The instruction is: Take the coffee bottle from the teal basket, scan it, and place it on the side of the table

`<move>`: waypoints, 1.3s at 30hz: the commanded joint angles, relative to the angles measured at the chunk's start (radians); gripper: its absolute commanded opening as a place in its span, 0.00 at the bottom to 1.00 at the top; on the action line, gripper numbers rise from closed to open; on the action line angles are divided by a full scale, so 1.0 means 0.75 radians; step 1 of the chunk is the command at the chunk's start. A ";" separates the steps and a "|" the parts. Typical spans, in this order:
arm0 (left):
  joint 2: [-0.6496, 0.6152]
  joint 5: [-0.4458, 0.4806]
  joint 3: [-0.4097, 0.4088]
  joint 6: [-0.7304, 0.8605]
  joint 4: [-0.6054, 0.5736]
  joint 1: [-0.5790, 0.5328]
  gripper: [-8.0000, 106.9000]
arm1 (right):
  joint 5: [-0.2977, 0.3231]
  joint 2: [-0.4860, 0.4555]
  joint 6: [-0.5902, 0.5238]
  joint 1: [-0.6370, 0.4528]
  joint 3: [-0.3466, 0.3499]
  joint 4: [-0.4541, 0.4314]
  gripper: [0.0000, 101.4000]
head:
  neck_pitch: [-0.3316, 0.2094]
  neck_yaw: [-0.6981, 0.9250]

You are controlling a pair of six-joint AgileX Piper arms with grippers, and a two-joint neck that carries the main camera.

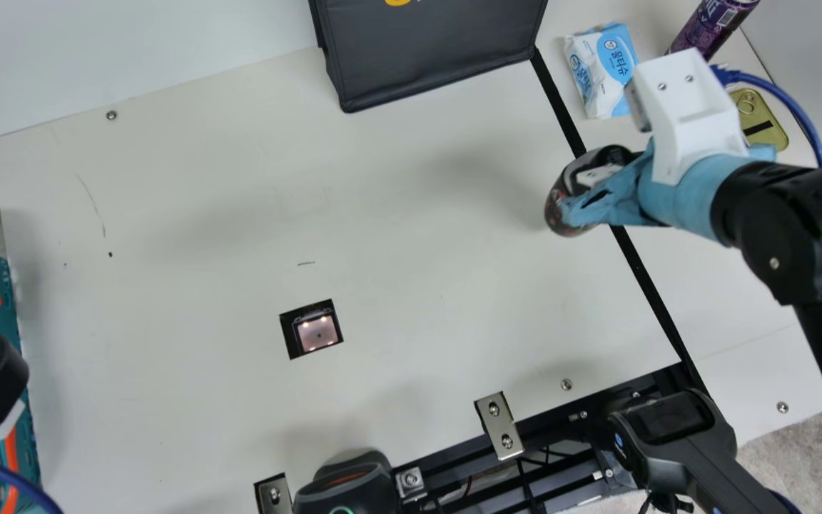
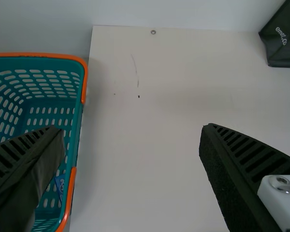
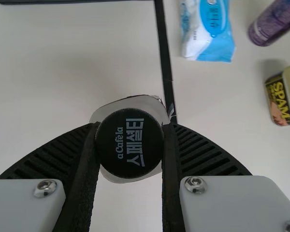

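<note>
Though the bottle point(image 1: 559, 208) looks slick, its stiff cap point(image 3: 129, 150) suits the right gripper point(image 3: 129, 129) clamping it, the left gripper point(image 2: 133, 129) gaping empty.

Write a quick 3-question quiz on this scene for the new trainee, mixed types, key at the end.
1. True or false: the left claw is open, with nothing between its fingers.
2. Multiple choice: what does the right claw hold?
A) the wipes pack
B) the coffee bottle, by its black cap
C) the purple can
3. Fill in the blank: the teal basket has ____ handles.

Key: 1 true; 2 B; 3 orange.
</note>
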 commanded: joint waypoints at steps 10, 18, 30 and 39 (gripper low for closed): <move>0.000 0.000 0.000 0.000 0.000 0.000 0.85 | -0.098 0.147 -0.376 -0.505 -0.056 0.173 0.00 | -0.039 -0.003; 0.000 0.000 0.000 0.000 0.000 0.000 0.85 | -0.164 0.266 -0.516 -0.672 -0.110 0.240 0.00 | -0.039 -0.003; 0.000 0.000 0.000 0.000 0.000 0.000 0.85 | -0.267 0.396 -0.558 -0.715 -0.137 0.269 0.00 | -0.039 -0.003; 0.000 0.000 0.000 0.000 0.000 0.000 0.85 | -0.351 0.477 -0.535 -0.700 -0.136 0.279 0.00 | -0.039 -0.003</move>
